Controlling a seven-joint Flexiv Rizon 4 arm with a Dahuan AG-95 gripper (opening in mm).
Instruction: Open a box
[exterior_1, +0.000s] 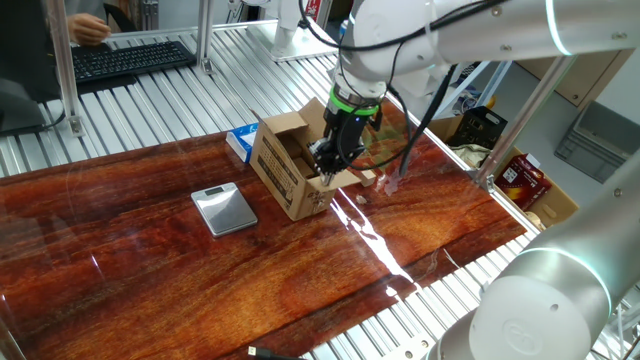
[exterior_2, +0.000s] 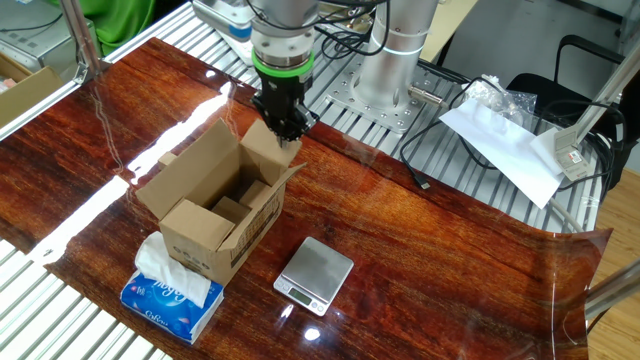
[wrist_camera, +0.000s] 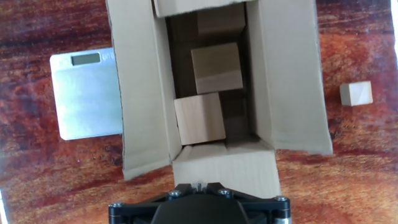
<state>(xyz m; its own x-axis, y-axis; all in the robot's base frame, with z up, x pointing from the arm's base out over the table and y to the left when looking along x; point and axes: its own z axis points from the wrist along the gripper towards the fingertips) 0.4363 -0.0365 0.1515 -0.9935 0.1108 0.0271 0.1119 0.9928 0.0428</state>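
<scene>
The brown cardboard box (exterior_1: 290, 165) stands on the wooden table with all its top flaps spread outward (exterior_2: 210, 215). In the hand view I look straight down into the box (wrist_camera: 146, 93) and see three pale wooden blocks (wrist_camera: 199, 118) inside it. My gripper (exterior_2: 288, 132) is shut, and its tips sit at the end flap (wrist_camera: 224, 168) nearest the arm. In the hand view the gripper (wrist_camera: 198, 185) has its fingers together just above that flap's outer edge. From the side, the gripper (exterior_1: 328, 160) hangs over the box's right end.
A flat silver scale (exterior_2: 314, 274) lies beside the box (wrist_camera: 84, 93). A blue-and-white tissue packet (exterior_2: 172, 290) rests against the box's far end. A small wooden cube (wrist_camera: 356, 94) sits loose on the table on the other side. Metal frame posts and cables stand around the table.
</scene>
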